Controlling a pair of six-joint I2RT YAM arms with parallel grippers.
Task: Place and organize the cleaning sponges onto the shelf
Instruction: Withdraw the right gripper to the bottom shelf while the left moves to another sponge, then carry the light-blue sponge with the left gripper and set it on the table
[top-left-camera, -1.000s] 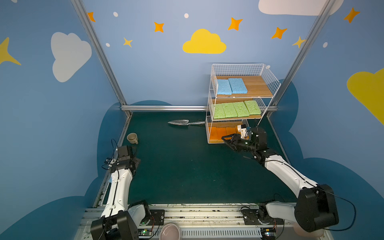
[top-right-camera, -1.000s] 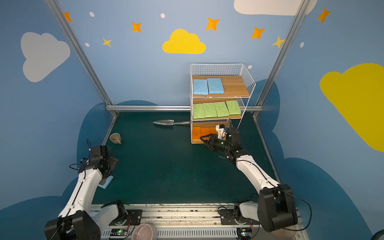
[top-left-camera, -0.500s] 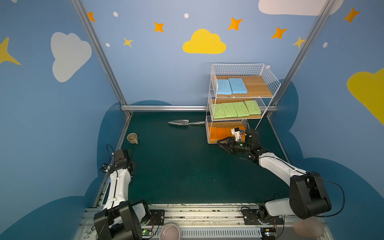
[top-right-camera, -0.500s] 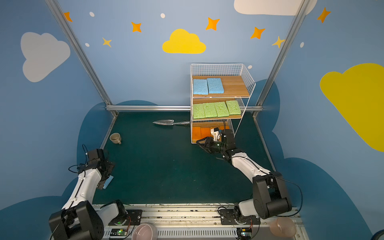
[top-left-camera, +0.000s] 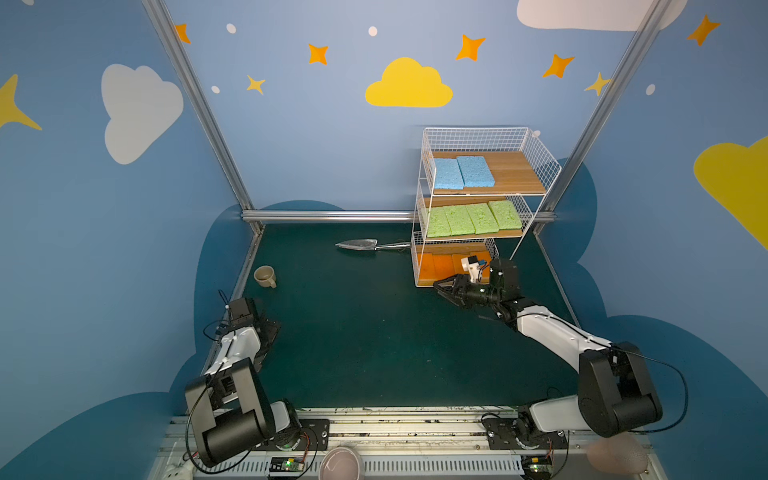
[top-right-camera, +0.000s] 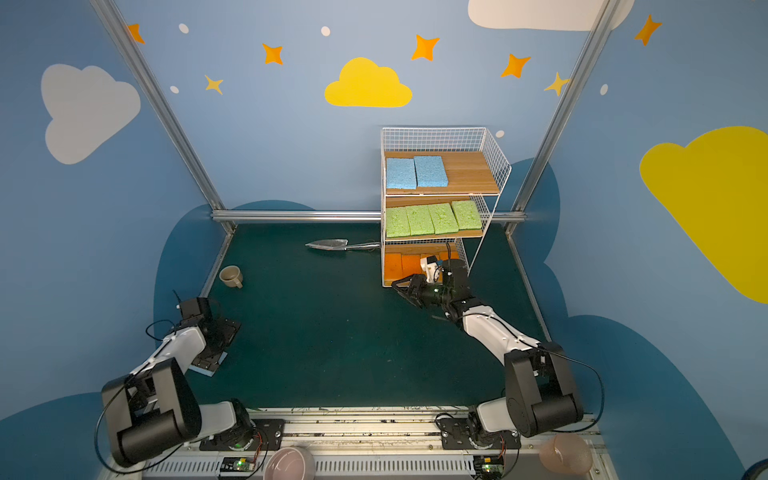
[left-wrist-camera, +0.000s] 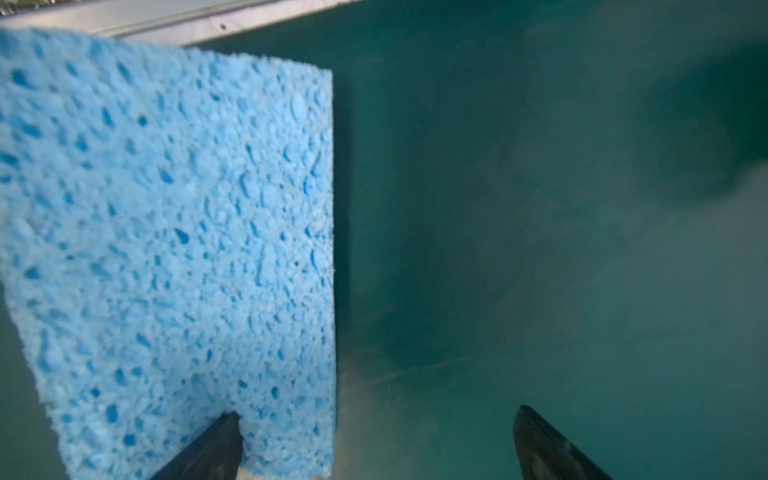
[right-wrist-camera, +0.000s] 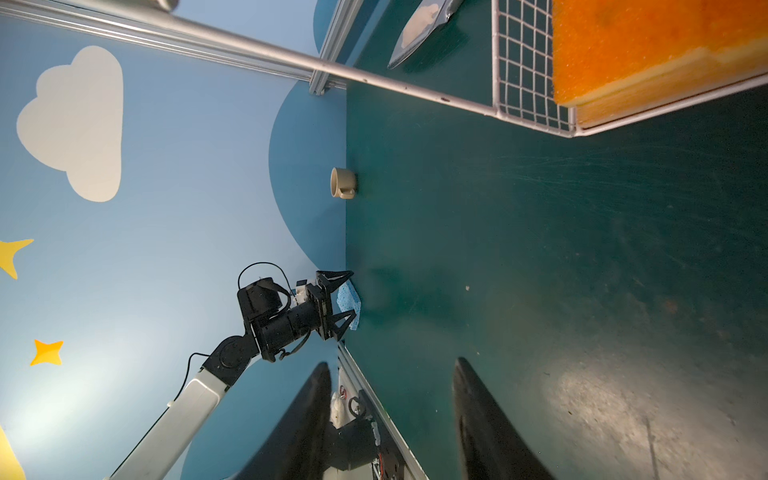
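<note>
Left wrist | blue sponge | porous, flat, rectangular, straight edges

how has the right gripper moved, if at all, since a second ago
Yes. The right gripper has shifted left along the front of the shelf, and its tips are now nearer the bottom tier's front-left corner in both top views.

A robot lab booth: painted cloud-and-star walls, aluminium frame posts, two robot arms bolted to a near rail.

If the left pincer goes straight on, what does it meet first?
Probably the blue sponge: one finger of the open left pincer is over it, the other over bare mat.
</note>
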